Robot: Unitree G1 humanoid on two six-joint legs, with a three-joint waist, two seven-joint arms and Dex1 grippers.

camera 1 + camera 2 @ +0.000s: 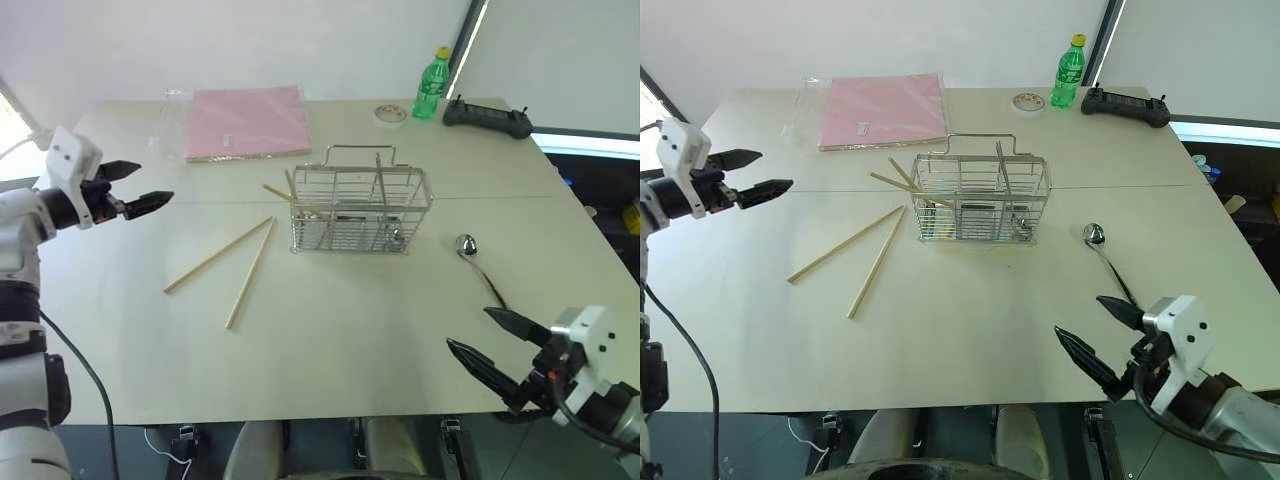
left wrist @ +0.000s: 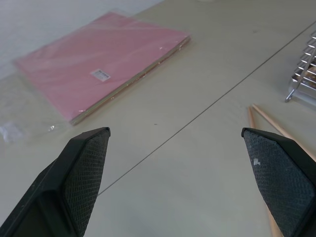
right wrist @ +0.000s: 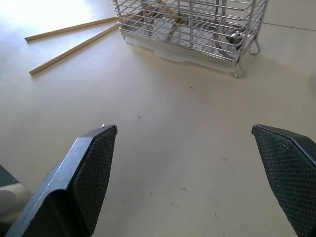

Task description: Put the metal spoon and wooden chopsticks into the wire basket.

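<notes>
Sm. white label on pink folder (image 2: 101, 64), text unreadable

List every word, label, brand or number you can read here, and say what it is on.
No text can be read.
Pink packet: a small white sticker, its print too small to read.
Green bottle: its label is too blurred to read.
Round roll of tape: its markings are too small to read.
</notes>
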